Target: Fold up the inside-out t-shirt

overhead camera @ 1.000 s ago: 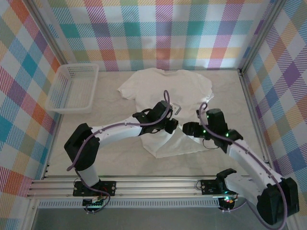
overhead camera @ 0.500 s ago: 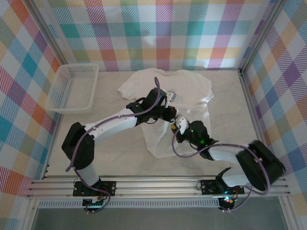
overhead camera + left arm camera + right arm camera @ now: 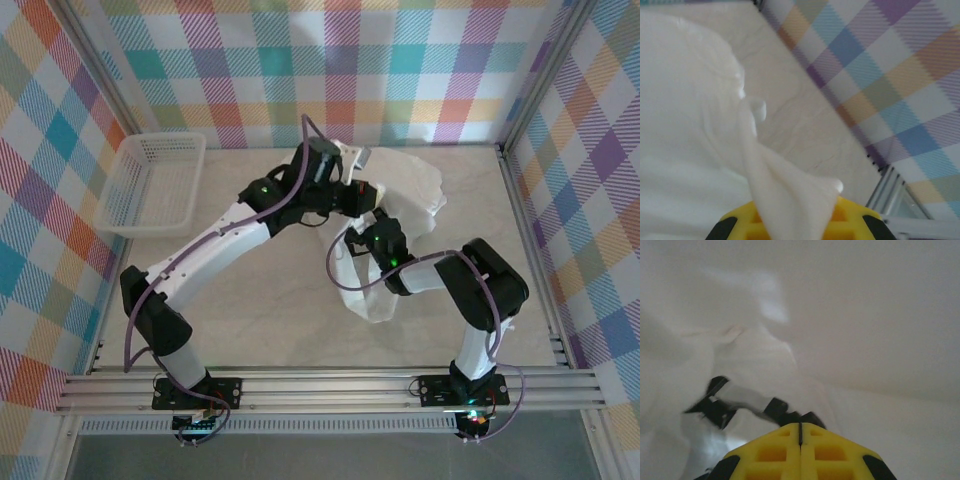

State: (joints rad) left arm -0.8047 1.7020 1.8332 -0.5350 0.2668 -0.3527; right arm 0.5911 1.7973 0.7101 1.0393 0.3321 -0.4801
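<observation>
Hoist of the t-shirt [image 3: 408,188]: both pincers pinched shut.

1 second ago it lay flat at mid-table; now we see it bunched and raised toward the back wall, so its flat spread is gone and we judge a re-lay or turning-out is in hand. The left gripper [image 3: 794,222] clamps a fold of it. The right gripper [image 3: 800,440] has snapped closed amid the cloth, but we cannot tell whether it caught any. Its long axis runs far to near, the low end trailing on the table [image 3: 270,310]; the collar's direction is hidden.
</observation>
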